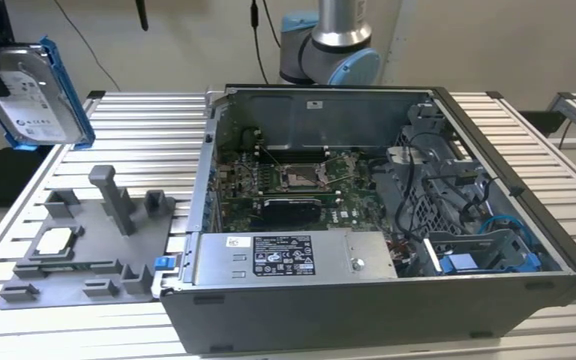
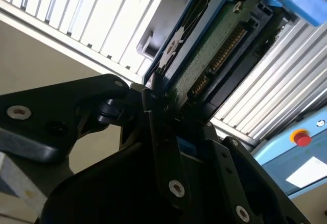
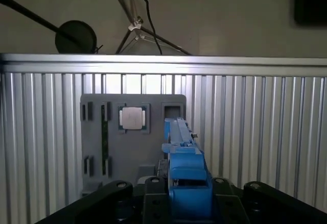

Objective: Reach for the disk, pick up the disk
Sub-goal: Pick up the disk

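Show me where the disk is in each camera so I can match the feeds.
Exterior view: the disk hangs at the exterior view's far left, label towards the camera, above the ribbed table.
Second wrist view: the disk, green circuit-board side showing, sticks out of the gripper, jaws closed on it.
First wrist view: the disk, edge-on between the jaws, in front of the grey fixture plate.
Shared landmark: the ribbed table.

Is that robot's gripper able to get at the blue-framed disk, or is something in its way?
Yes, it looks so: the gripper is shut on the disk, holding it by one edge, raised clear of the table, with nothing between them.
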`<state>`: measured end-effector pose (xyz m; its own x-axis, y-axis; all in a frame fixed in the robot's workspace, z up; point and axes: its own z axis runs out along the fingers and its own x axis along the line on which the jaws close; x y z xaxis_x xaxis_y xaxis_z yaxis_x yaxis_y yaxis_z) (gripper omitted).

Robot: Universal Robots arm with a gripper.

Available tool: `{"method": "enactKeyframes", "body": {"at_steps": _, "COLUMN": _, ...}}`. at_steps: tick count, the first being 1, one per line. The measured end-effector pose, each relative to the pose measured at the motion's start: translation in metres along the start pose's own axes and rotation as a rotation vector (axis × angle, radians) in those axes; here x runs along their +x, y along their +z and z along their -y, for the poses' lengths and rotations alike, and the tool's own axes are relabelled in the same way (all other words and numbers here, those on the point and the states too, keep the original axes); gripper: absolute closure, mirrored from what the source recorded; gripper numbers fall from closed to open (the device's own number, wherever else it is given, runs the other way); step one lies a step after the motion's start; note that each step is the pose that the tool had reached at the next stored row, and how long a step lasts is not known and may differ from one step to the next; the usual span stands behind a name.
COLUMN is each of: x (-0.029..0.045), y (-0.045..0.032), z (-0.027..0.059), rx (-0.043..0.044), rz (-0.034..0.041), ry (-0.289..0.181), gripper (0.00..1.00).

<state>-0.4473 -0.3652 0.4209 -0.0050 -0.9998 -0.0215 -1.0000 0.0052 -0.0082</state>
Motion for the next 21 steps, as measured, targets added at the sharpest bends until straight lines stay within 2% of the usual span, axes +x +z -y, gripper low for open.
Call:
{"method": "enactKeyframes", "body": {"at_steps": 10, "x": -0.0007, "y": -0.0346, "z": 0.0003, "rx": -0.0002, "rz": -0.0001, "ry": 0.000, "gripper": 1.00}}
{"method": "enactKeyframes", "body": {"at_steps": 21, "x": -0.0014, "y": -0.0651, "z": 0.0006, "rx": -0.0002, "rz": 0.0000, "ry": 0.000, "gripper": 1.00}}
